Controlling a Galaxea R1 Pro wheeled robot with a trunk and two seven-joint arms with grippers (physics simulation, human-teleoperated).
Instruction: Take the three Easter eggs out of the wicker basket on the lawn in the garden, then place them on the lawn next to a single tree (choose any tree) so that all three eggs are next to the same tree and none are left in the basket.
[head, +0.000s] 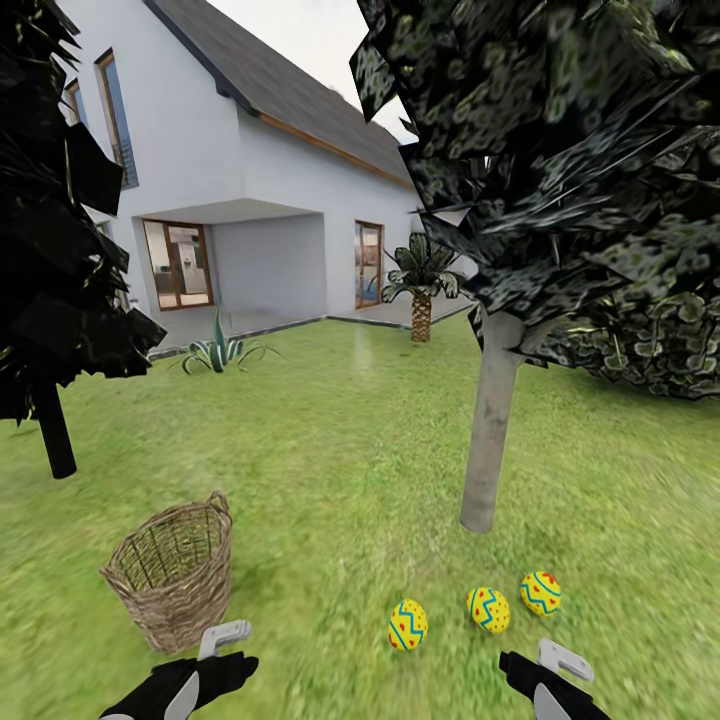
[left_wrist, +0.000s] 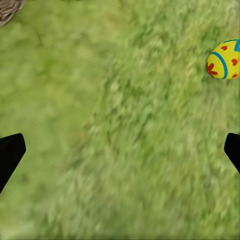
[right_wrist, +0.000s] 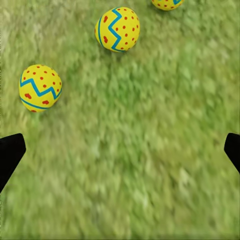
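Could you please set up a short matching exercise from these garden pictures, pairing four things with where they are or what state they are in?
Column one:
1. wicker basket
2. Easter eggs
3. palm
4. left gripper

Column two:
A. lying in a row on the lawn near the foot of the pale grey tree trunk
B. open, holding nothing
C. upright on the grass, tilted a little, no egg visible inside
D. far off, close to the white house

Pairs: 1-C, 2-A, 3-D, 4-B.
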